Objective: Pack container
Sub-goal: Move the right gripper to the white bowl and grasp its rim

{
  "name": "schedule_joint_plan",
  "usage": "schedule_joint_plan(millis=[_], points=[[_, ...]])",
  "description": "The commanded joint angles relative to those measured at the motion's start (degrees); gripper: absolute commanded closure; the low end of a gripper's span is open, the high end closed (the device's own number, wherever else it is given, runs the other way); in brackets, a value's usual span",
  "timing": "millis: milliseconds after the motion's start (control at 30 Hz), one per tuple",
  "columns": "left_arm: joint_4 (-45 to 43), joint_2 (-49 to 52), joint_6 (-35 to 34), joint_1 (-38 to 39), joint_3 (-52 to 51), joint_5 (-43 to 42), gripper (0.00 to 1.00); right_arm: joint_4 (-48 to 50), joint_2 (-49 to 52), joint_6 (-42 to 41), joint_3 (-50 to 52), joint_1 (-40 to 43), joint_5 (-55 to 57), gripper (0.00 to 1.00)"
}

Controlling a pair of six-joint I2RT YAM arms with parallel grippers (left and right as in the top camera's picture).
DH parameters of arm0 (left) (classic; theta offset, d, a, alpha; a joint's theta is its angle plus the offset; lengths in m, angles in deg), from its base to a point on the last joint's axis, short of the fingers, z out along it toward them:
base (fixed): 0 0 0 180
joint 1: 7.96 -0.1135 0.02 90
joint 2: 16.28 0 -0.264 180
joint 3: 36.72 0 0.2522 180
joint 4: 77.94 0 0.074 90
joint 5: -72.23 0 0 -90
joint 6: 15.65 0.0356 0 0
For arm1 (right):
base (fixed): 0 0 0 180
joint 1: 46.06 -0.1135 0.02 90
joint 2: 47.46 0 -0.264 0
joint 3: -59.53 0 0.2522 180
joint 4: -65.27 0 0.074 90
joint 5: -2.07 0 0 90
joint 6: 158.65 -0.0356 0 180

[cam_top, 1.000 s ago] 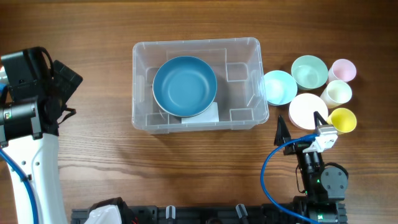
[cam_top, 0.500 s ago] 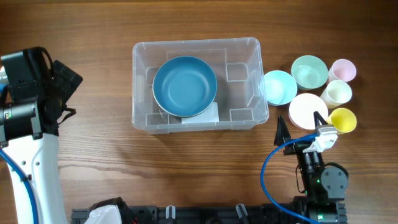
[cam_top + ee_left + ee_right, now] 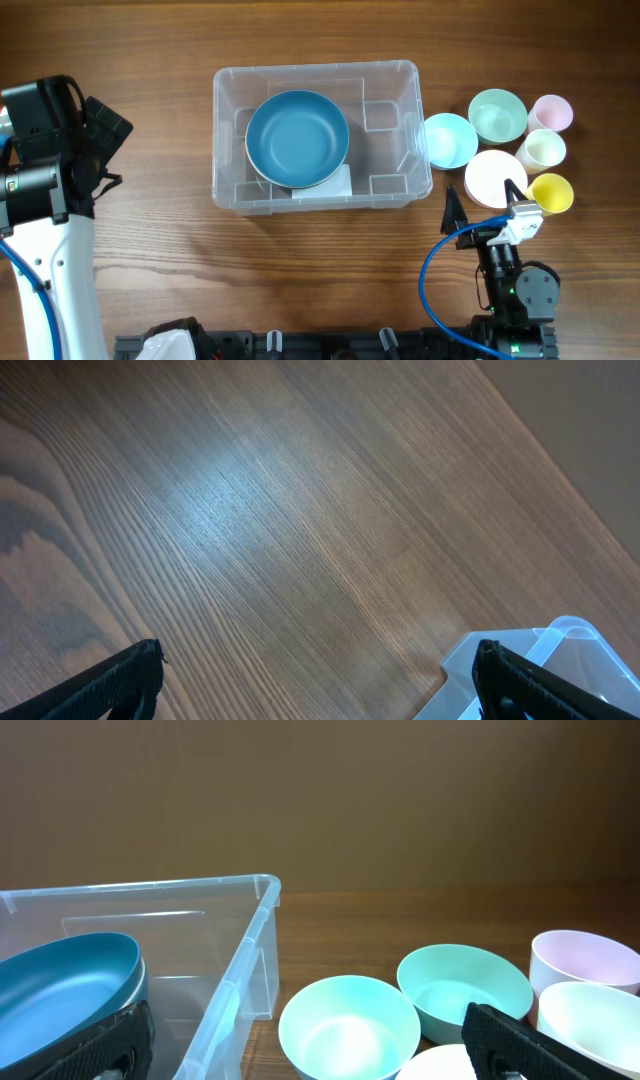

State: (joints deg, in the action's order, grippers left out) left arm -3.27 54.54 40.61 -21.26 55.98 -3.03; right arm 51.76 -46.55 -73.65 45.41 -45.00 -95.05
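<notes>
The clear container (image 3: 388,186) stands mid-table with a dark blue bowl (image 3: 297,138) inside it. My left gripper (image 3: 108,150) hovers open over bare wood to the container's left. In the left wrist view its fingers (image 3: 110,685) are spread wide, with only a container corner (image 3: 565,635) at the lower right. My right gripper (image 3: 484,203) is open at the front right, just short of the bowls. Its wrist view shows the container wall (image 3: 245,960), the blue bowl (image 3: 60,985) and a light blue bowl (image 3: 348,1025) between the spread jaws, untouched.
Right of the container sit a light blue bowl (image 3: 449,139), a green bowl (image 3: 497,114), a white bowl (image 3: 492,176), and pink (image 3: 551,112), cream (image 3: 543,149) and yellow (image 3: 551,193) cups. A blue cable (image 3: 430,280) loops by the right arm's base.
</notes>
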Motion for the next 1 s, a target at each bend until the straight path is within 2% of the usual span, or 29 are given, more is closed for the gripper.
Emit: schedule_joint_plan(millis=[0, 67, 233, 500, 700, 800, 967], points=[[0.04, -0.22, -0.11, -0.37, 0.9, 0.09, 0.0, 0.55, -0.11, 0.02, 0.07, -0.13, -0.22, 0.0], [0.04, -0.22, -0.11, -0.37, 0.9, 0.09, 0.0, 0.52, -0.11, -0.24, 0.07, -0.13, -0.39, 0.0], [0.04, -0.22, -0.11, -0.37, 0.9, 0.09, 0.0, 1.77, -0.11, -11.41, -1.75, -0.13, -1.14, 0.0], [0.04, -0.22, -0.11, -0.37, 0.9, 0.09, 0.0, -4.52, 4.46, -14.51, -17.81, -0.13, 0.28, 0.0], [0.04, -0.22, -0.11, -0.37, 0.9, 0.09, 0.0, -15.1, 19.93, -12.76, -33.35, -0.13, 3.67, 0.0], [0.04, -0.22, -0.09, -0.37, 0.9, 0.09, 0.0, -23.61, 33.44, -8.85, -43.85, -0.13, 3.65, 0.0], [0.04, -0.22, -0.11, -0.37, 0.9, 0.09, 0.0, -39.85, 50.05, -5.97, -57.09, -0.13, 2.38, 0.0]])
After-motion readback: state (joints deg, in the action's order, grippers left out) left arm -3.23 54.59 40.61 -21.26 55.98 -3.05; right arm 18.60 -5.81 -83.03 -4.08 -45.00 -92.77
